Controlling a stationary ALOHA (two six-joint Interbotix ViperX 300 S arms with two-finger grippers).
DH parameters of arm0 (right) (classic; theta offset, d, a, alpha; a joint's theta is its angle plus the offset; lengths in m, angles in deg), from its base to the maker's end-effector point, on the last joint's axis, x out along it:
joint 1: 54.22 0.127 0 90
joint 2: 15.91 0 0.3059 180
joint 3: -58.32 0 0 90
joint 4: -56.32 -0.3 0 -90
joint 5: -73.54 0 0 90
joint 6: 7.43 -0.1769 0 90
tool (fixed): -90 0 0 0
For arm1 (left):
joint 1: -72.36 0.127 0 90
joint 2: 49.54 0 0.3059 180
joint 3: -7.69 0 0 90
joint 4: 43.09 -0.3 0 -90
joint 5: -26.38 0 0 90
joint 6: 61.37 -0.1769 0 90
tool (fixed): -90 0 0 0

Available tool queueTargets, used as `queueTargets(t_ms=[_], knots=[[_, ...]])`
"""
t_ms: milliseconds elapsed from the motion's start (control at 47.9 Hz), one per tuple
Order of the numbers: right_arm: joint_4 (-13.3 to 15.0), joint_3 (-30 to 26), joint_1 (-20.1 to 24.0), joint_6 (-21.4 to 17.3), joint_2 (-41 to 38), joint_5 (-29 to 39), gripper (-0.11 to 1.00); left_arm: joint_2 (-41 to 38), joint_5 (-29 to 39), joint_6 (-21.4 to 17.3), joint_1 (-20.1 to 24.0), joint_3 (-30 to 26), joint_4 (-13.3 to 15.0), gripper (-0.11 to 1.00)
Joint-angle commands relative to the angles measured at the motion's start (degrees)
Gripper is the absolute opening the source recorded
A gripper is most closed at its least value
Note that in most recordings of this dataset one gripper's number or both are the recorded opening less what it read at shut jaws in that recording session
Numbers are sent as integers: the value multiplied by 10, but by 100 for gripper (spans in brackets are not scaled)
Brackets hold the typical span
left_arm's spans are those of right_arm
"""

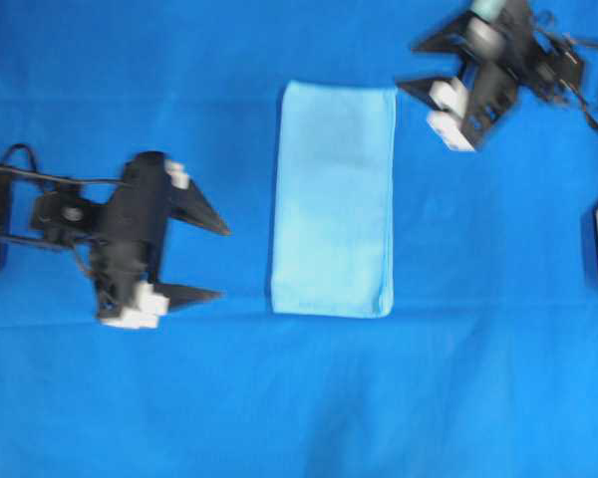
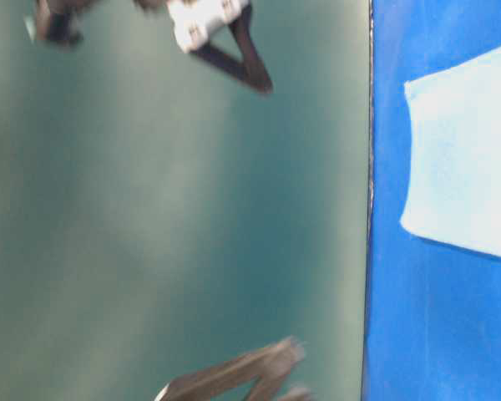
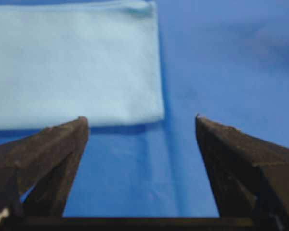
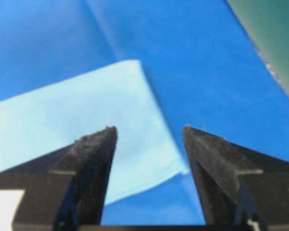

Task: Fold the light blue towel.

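1. Left gripper [image 1: 222, 262] stands spread wide and empty, left of the towel [image 1: 334, 199]; right gripper [image 1: 407, 65] is likewise released, just off the towel's top-right corner.
2. Overhead, the towel lies folded into a tall strip mid-cloth [image 1: 299, 398]; only the wrist views show its edges up close, ahead of the parted fingers [image 3: 48, 149].
3. Table-level view cuts the towel off at the frame edge, and both grippers are blurred there.
4. Bare cloth surrounds the towel; the cloth's edge meets a green surface [image 4: 274, 29].
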Motion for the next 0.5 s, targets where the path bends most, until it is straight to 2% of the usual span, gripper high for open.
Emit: queueTargets(t_ms=[0, 251, 355, 480], knots=[[-3, 26, 14, -4, 55, -18, 60, 64, -59, -1, 14, 39, -2, 85], [-14, 118, 54, -24, 169, -78, 60, 172, -156, -22, 55, 141, -3, 85], [-15, 144, 58, -34, 182, -102, 60, 187, -185, -22, 69, 163, -3, 85], [-14, 144, 58, -38, 177, -108, 60, 185, -192, -24, 76, 167, -2, 85]])
